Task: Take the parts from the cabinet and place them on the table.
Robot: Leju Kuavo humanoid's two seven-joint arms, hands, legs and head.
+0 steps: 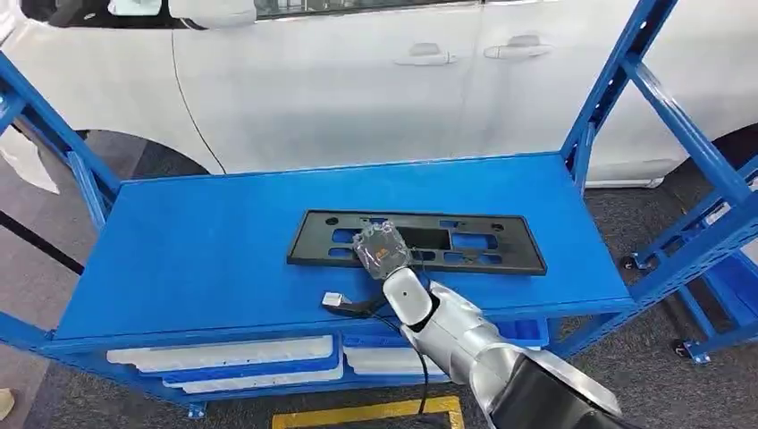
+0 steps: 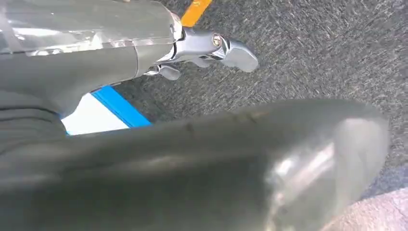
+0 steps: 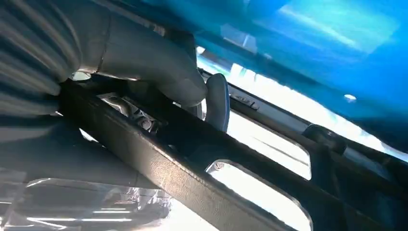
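A black license-plate frame [image 1: 483, 241] with several cut-outs lies flat on the blue table top [image 1: 206, 250], right of centre. My right hand [image 1: 383, 250] reaches in from below and sits on the frame's near left part. In the right wrist view the right hand [image 3: 144, 62] grips a bar of the frame [image 3: 192, 178], with the thumb over it and dark fingers [image 3: 217, 102] on the other side. My left hand [image 2: 192, 163] hangs low over grey carpet as a blurred grey mass, and how its fingers lie is unclear.
A white car [image 1: 357, 80] stands close behind the table. Blue rack posts [image 1: 626, 80] rise at the right and left. White trays [image 1: 232, 357] sit on the shelf under the top. The small camera on my right wrist is near the front edge. Yellow floor tape [image 1: 366, 413] runs below.
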